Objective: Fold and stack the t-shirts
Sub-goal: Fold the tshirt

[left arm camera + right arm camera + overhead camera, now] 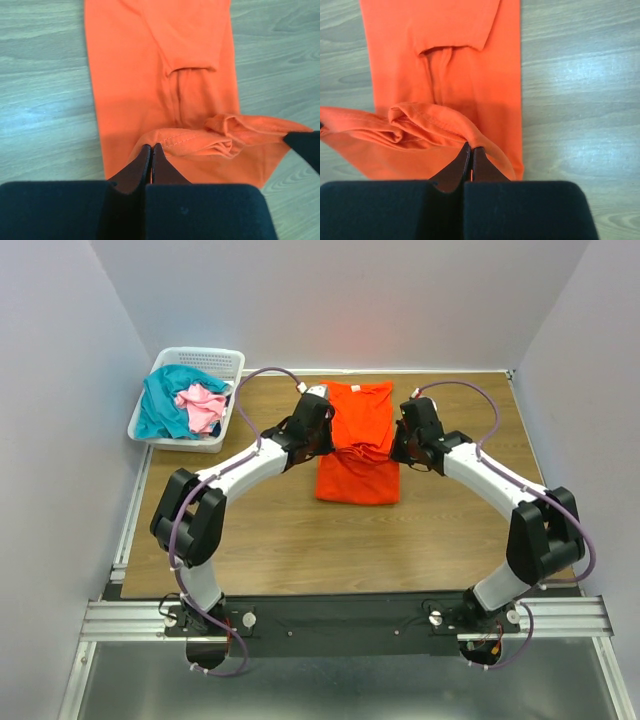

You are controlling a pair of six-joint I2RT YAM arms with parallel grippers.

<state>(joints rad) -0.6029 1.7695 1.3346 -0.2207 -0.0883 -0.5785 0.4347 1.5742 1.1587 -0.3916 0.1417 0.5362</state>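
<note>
Basket [212, 356]: white slatted plastic, at the far left corner of the tabletop; it holds the shirts waiting their turn.
Teal shirt [163, 400]: crumpled in the basket, unfolded.
Pink shirt [203, 407]: bunched on top of the teal one, on the basket's right side.
Left gripper [151, 149]: closed, pinching the left end of a raised orange fold, probably to keep that edge level with the other.
Orange shirt [357, 482]: in the middle of the tabletop, sleeves already turned in so it forms a long strip, collar at the far end. A bunched fold across its middle is lifted between the two grippers, which looks like a crosswise fold under way.
Right gripper [471, 149]: closed on the right end of the same fold, mirroring the left.
Tabletop [290, 540]: wood-grain, matte, flat.
Room: plain pale walls close around the tabletop on the left, far and right sides; a metal rail carries the arm bases at the near edge.
</note>
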